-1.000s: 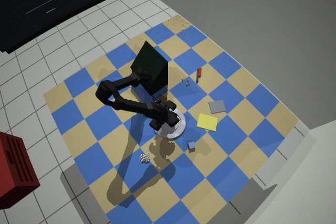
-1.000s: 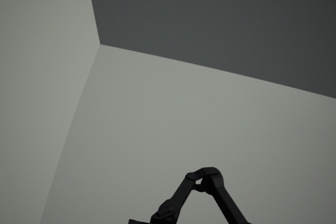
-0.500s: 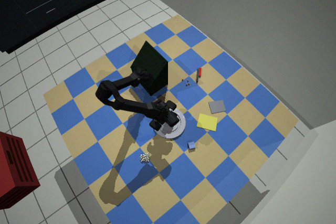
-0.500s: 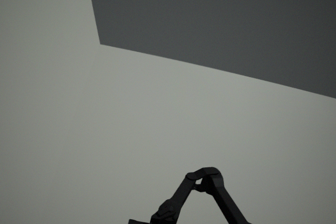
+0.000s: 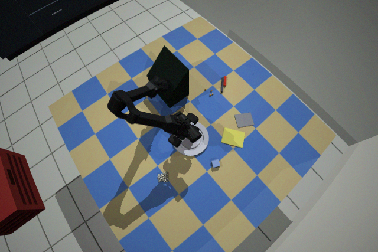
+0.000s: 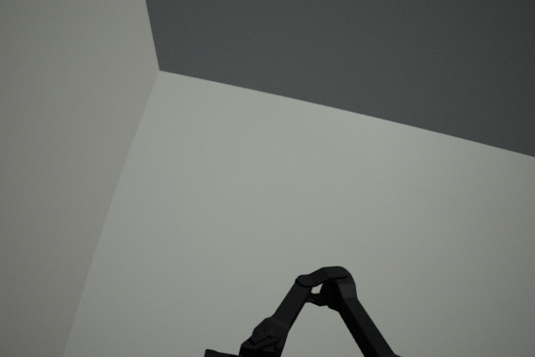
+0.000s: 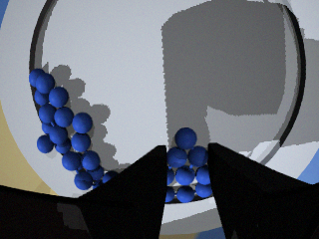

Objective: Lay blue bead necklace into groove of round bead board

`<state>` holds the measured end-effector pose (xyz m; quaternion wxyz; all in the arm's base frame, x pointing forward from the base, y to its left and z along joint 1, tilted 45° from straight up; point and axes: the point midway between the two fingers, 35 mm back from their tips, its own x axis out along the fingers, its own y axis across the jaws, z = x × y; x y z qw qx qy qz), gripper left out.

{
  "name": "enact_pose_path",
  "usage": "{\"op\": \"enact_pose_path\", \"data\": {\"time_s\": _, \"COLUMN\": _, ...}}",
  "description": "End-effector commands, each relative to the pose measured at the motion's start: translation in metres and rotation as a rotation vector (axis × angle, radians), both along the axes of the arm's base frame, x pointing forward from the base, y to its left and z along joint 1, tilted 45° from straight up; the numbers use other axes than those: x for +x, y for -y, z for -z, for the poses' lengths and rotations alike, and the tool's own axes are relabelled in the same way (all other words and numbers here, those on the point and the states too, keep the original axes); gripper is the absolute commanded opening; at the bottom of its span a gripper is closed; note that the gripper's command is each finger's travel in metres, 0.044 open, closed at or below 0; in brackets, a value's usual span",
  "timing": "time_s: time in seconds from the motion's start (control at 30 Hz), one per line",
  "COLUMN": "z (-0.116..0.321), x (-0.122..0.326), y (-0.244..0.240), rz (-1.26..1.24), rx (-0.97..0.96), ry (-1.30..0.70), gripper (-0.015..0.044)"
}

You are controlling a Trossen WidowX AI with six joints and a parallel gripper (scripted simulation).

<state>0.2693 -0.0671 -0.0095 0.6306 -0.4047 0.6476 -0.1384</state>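
Observation:
The round white bead board lies on the mat, under the arm. Its groove shows as a dark ring. The blue bead necklace lies bunched along the board's left side in the wrist view, several beads wide, partly over the groove and partly inside it. It runs down behind the left finger. More of its beads are between the fingers, near the groove's lower edge. My gripper is shut on the necklace, low over the board. The fingers hide part of the beads. In the top view the arm hides the necklace.
Near the board lie a blue cube, a yellow pad, a grey square and a white bead cluster. Farther off are small bits and a red-handled tool. A dark block stands by the arm's base.

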Motion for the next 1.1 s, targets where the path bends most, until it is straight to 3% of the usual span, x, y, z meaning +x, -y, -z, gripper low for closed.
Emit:
{"op": "enact_pose_path", "data": {"time_s": 0.0, "z": -0.0027, "x": -0.0007, "y": -0.0027, "rz": -0.003, "rx": -0.003, "ry": -0.001, "gripper": 0.0000}}
{"op": "enact_pose_path", "data": {"time_s": 0.6, "z": -0.0066, "x": 0.0071, "y": 0.0022, "rz": -0.005, "rx": -0.005, "ry": -0.002, "gripper": 0.0000}}
{"op": "enact_pose_path", "data": {"time_s": 1.07, "z": -0.0082, "x": 0.0066, "y": 0.0006, "rz": -0.002, "rx": -0.003, "ry": -0.002, "gripper": 0.0367}}
